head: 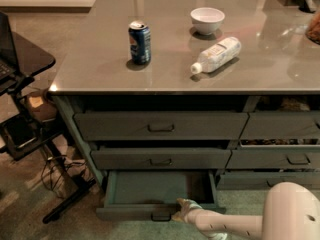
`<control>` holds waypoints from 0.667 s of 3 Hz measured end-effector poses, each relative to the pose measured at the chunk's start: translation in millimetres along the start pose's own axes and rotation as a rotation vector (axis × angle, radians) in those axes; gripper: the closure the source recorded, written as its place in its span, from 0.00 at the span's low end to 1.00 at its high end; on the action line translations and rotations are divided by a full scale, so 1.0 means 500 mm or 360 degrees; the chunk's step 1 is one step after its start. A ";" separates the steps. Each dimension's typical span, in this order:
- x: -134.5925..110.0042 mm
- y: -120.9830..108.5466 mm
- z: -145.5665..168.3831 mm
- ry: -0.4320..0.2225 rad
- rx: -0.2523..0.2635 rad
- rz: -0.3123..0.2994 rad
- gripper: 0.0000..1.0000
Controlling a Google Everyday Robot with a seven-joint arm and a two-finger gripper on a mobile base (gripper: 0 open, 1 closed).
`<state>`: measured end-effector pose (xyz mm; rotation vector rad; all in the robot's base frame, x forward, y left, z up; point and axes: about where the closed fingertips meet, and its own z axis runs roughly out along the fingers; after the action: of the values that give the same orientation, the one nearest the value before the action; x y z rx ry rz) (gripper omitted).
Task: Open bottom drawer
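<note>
Grey-green bottom drawer, at bottom centre of the frame, stands pulled out and shows you its flat teal-green inside. Your gripper sits at its front edge, just right of the small centre pull; the claw is shut, but whether it holds anything thin, you cannot tell. The white arm enters from the lower right. Above, the middle drawer and top drawer are closed. On the grey countertop stand a blue can and a white bowl; a plastic bottle lies on its side.

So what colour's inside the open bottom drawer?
Teal-green, camera view; white gripper at the wide bottom drawer front.
</note>
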<state>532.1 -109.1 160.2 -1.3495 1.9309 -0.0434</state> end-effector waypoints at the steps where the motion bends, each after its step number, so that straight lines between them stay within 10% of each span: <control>1: -0.005 -0.003 -0.007 0.0000 0.0000 0.0000 1.00; 2: 0.005 0.018 -0.021 0.0004 0.0013 0.0025 1.00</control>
<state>518.2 -111.2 162.4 -1.3294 1.9413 -0.0450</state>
